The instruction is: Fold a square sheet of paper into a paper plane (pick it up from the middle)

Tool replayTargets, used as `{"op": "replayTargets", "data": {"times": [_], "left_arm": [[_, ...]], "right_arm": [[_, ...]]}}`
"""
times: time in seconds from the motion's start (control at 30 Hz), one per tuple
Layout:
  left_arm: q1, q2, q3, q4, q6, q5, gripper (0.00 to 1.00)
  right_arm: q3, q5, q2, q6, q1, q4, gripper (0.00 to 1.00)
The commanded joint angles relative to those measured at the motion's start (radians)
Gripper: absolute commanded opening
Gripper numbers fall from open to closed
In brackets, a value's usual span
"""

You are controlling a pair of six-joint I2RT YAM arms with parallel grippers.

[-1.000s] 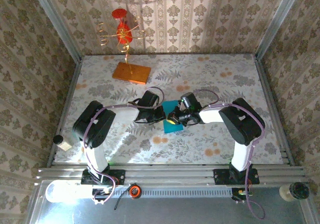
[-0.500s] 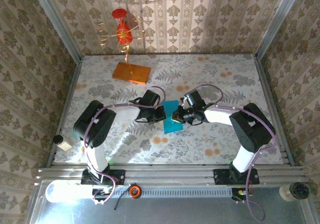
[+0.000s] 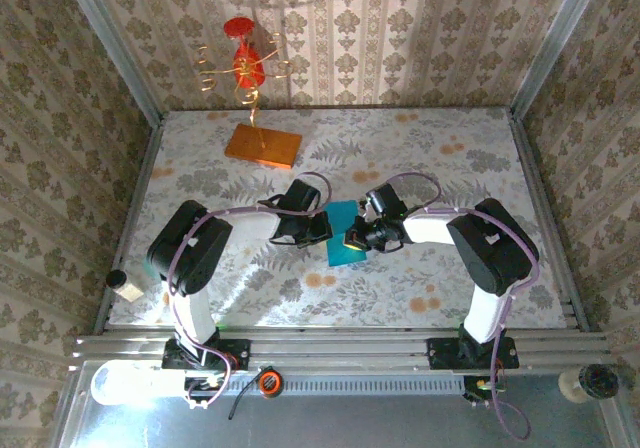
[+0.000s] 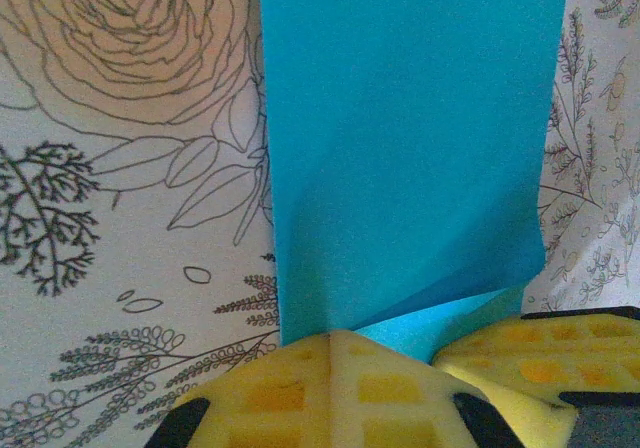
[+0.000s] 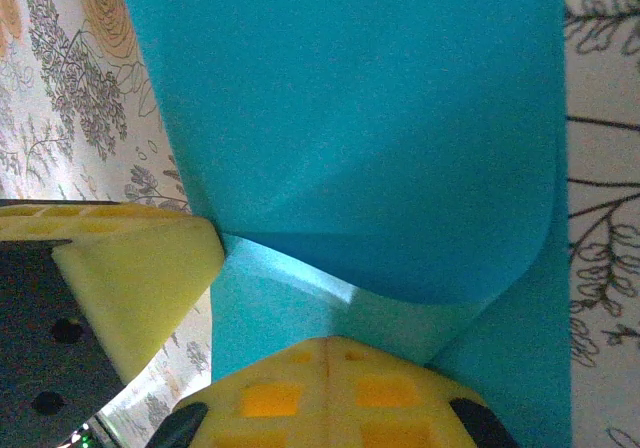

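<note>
There is one blue sheet of paper (image 3: 344,240), folded over on itself. There are two robot arms, and each arm has one tool, so that makes two: the left tool (image 3: 322,230) and the right tool (image 3: 352,238). There is one orange slab (image 3: 263,145). One red and gold wire ornament (image 3: 245,63) stands on it. There is one table (image 3: 420,158) with flowers on it.

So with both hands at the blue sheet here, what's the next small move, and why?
Probably press the raised flap flat. The cyan paper lies between the left hand and the right hand, already doubled over. In the right wrist view the upper layer bulges up in a curve instead of lying creased, so easing the right hand down along that edge should set the fold, I'd judge.
</note>
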Motion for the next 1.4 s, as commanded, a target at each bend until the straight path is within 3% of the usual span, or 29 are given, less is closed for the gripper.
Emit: {"op": "replayTargets", "data": {"times": [0.0, 0.3, 0.7, 1.37], "left_arm": [[0.001, 0.036, -0.008, -0.096, 0.012, -0.032, 0.0], [-0.015, -0.041, 0.065, -0.079, 0.026, 0.016, 0.0], [-0.086, -0.113, -0.09, 0.06, -0.095, 0.08, 0.04], [-0.098, -0.049, -0.041, -0.028, -0.051, 0.011, 0.04]], "right_arm": [[-0.016, 0.039, 0.055, 0.011, 0.003, -0.025, 0.0], [-0.02, 0.138, 0.098, 0.052, 0.006, -0.136, 0.0], [-0.012, 0.18, 0.144, 0.111, 0.006, -0.184, 0.0], [-0.024, 0.179, 0.143, 0.128, 0.007, -0.175, 0.0]]}}
